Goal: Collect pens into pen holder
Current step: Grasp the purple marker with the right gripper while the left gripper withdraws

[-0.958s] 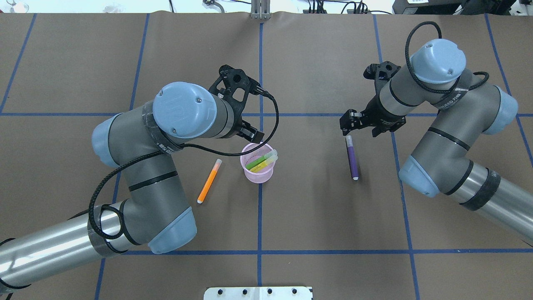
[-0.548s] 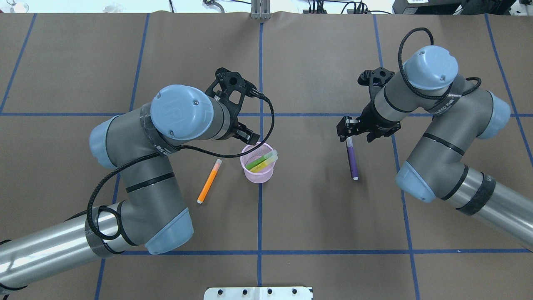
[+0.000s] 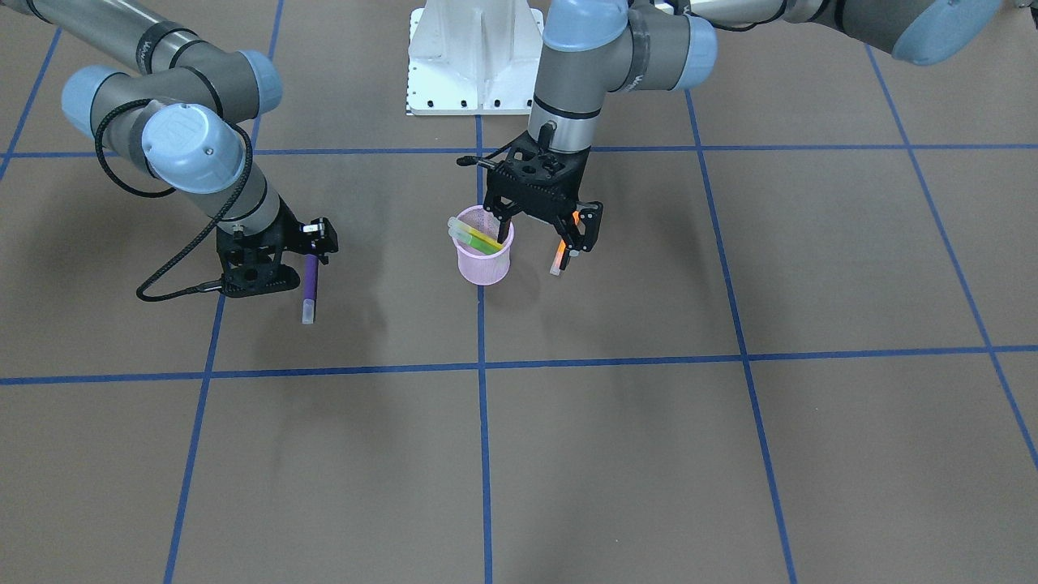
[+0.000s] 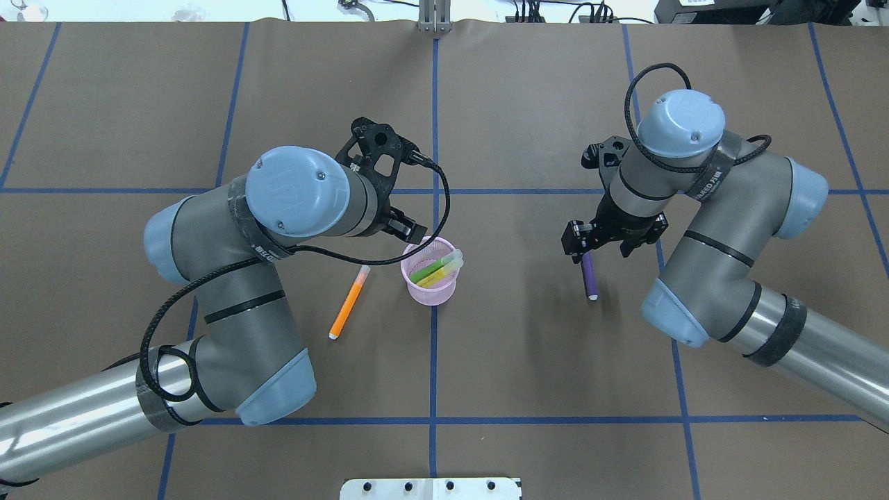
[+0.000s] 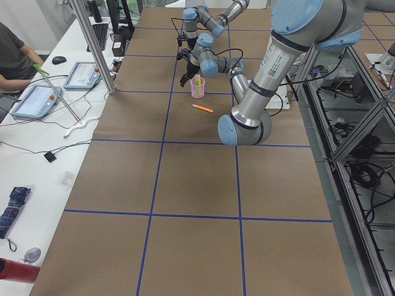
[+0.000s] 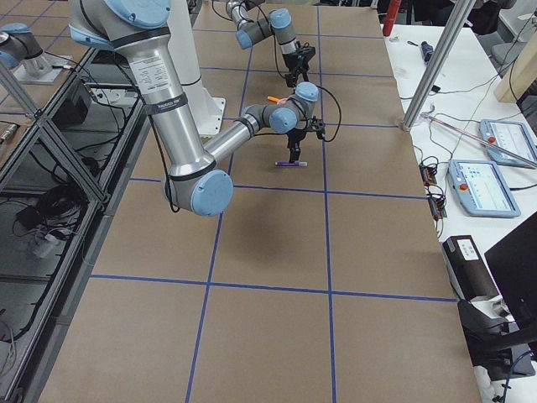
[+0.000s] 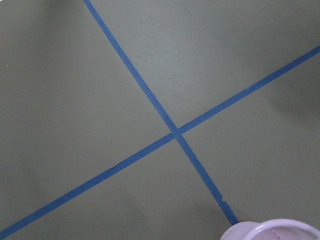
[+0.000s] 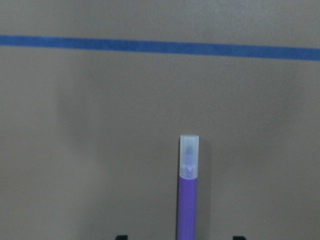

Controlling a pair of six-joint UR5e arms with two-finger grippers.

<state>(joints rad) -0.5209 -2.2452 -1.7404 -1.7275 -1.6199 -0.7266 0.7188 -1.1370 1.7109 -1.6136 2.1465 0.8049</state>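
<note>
Two loose pens: the orange pen [image 4: 349,302] lies flat and slanted on the table [image 4: 521,361], nearest the robot's base and just left of the cup. The purple pen [image 4: 590,279] lies flat well off to the right.
Pen holder: the pink mesh pen holder [image 4: 429,297] stands upright on a blue tape line [image 4: 433,368], between the two loose pens.
Inside it: the green pen [image 4: 429,269] and the yellow pen [image 4: 437,279] lean side by side, with their pale caps poking over the rim.
Right gripper: the right gripper [image 4: 594,244] hangs over the purple pen's middle. Its jaws are spread, one tip on each side of the shaft, and neither touches it. The pen's pale cap points away from the robot.
Left gripper: the left gripper [image 3: 545,239] hovers in the air by the cup's far-left rim. Its jaws are spread wide with nothing between them. Its wrist camera catches only a sliver of the pink rim at the lower right.
</note>
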